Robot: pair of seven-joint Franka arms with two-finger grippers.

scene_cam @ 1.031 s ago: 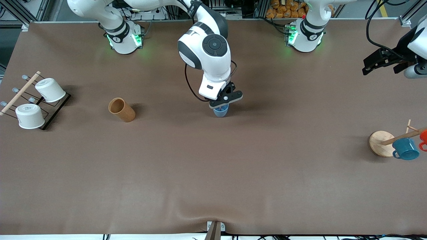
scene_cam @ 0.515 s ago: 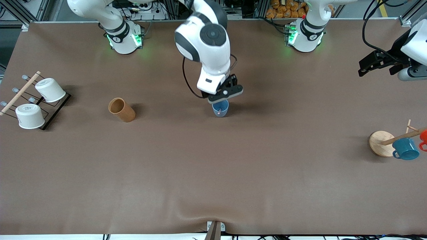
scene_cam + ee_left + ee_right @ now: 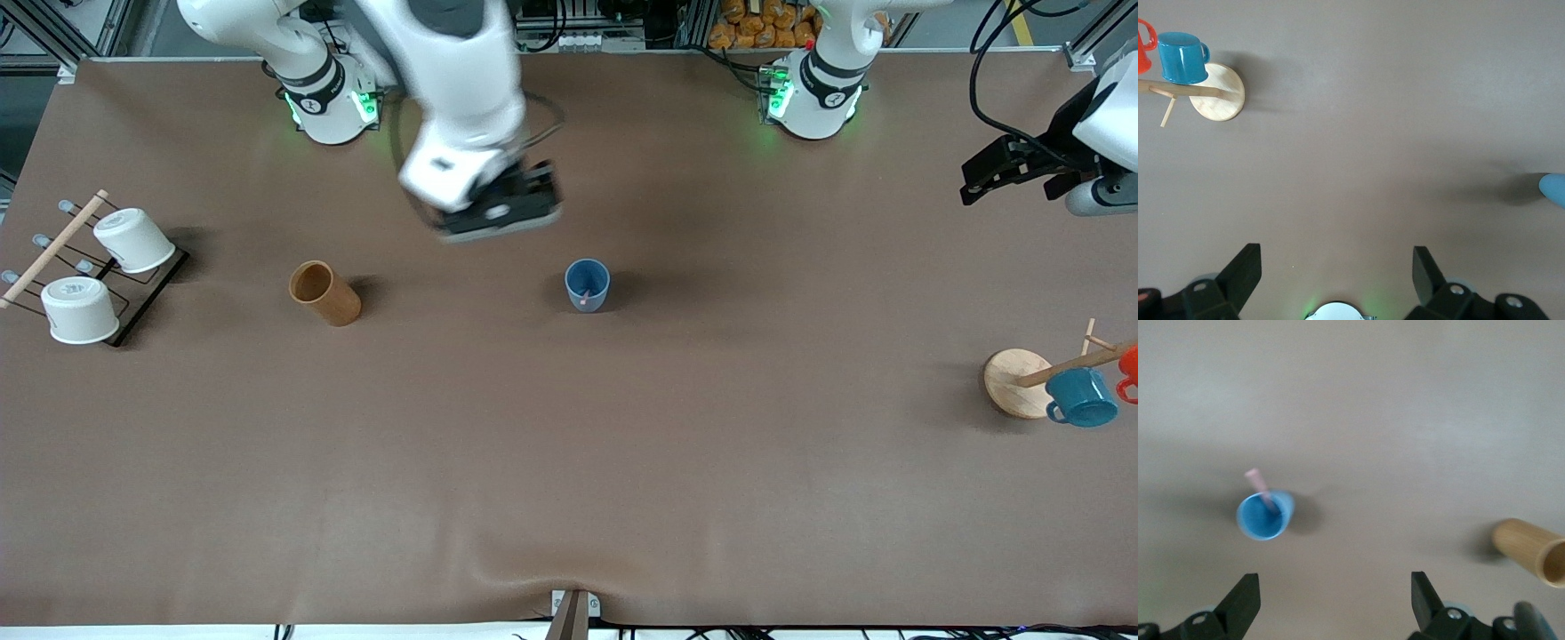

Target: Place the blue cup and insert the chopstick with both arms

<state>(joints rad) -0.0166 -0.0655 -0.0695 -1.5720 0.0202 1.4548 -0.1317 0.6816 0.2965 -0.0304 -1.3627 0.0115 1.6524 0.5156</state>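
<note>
Brown table [image 3: 569, 462]: blue cup [image 3: 587, 284] upright mid-table, chopstick [image 3: 585, 297] seemingly inside. Right gripper [image 3: 502, 206] just released, jaws wide, lifted away toward its base. Left gripper [image 3: 1005, 167] waits wide at table's end. Task looks done.

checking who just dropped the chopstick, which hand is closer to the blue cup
Right. The right hand is open, up over the table just off the blue cup, which holds the chopstick. The left hand, also open, waits over the left arm's end of the table.

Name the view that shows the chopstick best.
The right wrist view: the chopstick leans out over the rim of the blue cup. The front view shows only a small pink sliver; the left wrist view shows none.
</note>
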